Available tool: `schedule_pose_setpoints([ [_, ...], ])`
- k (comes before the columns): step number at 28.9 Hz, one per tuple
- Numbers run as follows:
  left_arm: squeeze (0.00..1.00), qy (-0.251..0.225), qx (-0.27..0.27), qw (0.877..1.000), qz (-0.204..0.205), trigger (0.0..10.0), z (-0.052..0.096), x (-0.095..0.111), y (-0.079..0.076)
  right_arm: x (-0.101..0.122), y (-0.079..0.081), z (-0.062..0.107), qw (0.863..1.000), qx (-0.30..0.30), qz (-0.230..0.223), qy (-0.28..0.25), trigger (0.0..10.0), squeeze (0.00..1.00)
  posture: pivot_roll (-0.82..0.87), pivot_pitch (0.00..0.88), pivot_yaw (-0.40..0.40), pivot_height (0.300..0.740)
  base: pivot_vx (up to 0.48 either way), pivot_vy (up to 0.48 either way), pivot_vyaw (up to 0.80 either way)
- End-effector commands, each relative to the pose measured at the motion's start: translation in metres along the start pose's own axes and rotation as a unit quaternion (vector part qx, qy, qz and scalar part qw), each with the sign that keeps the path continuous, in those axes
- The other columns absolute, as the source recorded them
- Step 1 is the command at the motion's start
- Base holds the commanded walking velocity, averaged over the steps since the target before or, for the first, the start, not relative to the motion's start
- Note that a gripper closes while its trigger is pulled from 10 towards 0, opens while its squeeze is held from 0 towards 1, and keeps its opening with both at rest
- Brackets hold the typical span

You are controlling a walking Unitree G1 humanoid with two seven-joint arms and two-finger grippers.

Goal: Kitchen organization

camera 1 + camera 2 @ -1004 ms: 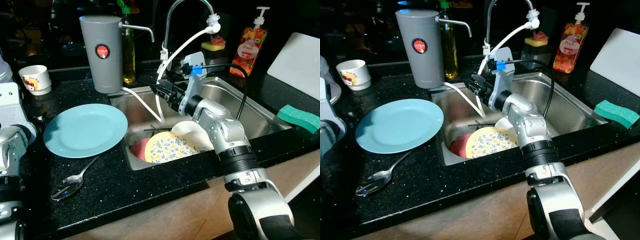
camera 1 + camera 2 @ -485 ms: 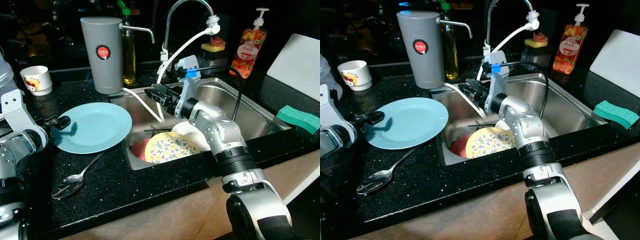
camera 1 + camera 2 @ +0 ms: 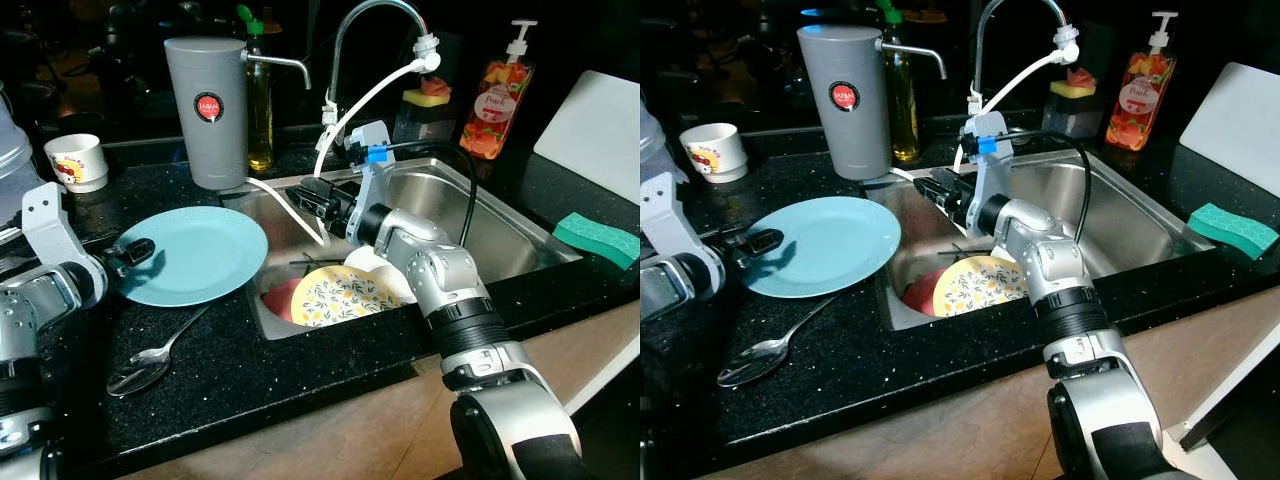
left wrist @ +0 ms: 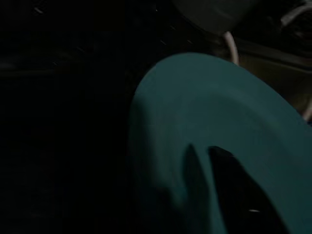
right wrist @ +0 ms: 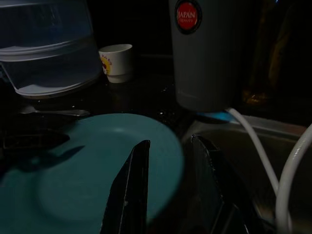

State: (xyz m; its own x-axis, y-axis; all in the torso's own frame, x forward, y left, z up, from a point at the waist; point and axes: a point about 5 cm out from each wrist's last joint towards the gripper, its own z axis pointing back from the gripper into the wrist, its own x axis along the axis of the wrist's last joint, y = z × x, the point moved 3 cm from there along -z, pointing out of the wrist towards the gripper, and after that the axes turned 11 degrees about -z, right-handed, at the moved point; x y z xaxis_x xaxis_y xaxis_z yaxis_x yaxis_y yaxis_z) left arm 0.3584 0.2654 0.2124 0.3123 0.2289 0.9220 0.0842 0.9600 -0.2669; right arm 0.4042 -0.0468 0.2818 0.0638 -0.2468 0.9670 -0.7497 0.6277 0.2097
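The left gripper (image 3: 130, 252) closes on the light blue plate (image 3: 195, 255) lying on the black surface (image 3: 230, 370); the right gripper (image 5: 168, 187) hovers open beside it. A thin rim hold could slip.

The floral plate (image 3: 338, 294) hides most of the pink dish (image 3: 280, 298) and white bowl (image 3: 385, 270) behind it

Setting: domestic kitchen. Black speckled counter (image 3: 300, 370) with an inset steel sink (image 3: 520, 235) holding plates, a curved tap (image 3: 365, 20) and grey water filter (image 3: 205, 95) at the back edge. Soap dispenser (image 3: 495, 95), green sponge (image 3: 598, 237), cup (image 3: 72, 160), spoon (image 3: 150, 355).
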Motion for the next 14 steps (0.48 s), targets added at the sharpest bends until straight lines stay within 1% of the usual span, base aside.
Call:
schedule_pose_setpoints([
  [1, 0.0, 0.046, -0.018, 0.998, 0.024, 0.0, -0.006, -0.024, -0.006, -0.005, -0.003, 0.002, 1.0, -0.006, -0.018, 0.005, 10.0, 0.0, 0.08, 0.075, -0.01, 0.74, 0.0, 0.0, 0.0],
  [10, 0.0, 0.03, -0.011, 0.999, 0.031, 0.0, -0.005, -0.018, -0.004, -0.006, -0.005, 0.002, 0.999, -0.012, -0.033, 0.001, 10.0, 0.0, 0.08, 0.076, -0.007, 0.74, 0.0, 0.0, 0.0],
  [11, 0.0, 0.013, -0.012, 0.999, 0.036, 0.0, -0.004, -0.014, -0.003, -0.005, -0.005, 0.002, 0.999, -0.013, -0.034, 0.0, 10.0, 0.0, 0.08, 0.078, -0.008, 0.74, 0.0, 0.0, 0.0],
  [12, 0.0, -0.016, -0.017, 0.999, 0.037, 0.0, -0.003, -0.008, -0.004, -0.004, -0.005, 0.002, 0.999, -0.015, -0.035, -0.003, 10.0, 0.0, 0.08, 0.078, -0.008, 0.74, 0.0, 0.0, 0.0],
  [13, 0.0, -0.016, -0.017, 0.999, 0.037, 0.0, -0.003, -0.008, -0.004, -0.004, -0.005, 0.002, 0.999, -0.015, -0.035, -0.003, 10.0, 0.0, 0.08, 0.078, -0.008, 0.74, 0.0, 0.0, 0.0],
  [14, 0.0, -0.038, -0.026, 0.998, 0.038, 0.0, -0.003, -0.002, -0.006, -0.003, -0.006, 0.002, 0.999, -0.017, -0.036, -0.006, 10.0, 0.0, 0.08, 0.078, -0.008, 0.74, 0.0, 0.0, 0.0],
])
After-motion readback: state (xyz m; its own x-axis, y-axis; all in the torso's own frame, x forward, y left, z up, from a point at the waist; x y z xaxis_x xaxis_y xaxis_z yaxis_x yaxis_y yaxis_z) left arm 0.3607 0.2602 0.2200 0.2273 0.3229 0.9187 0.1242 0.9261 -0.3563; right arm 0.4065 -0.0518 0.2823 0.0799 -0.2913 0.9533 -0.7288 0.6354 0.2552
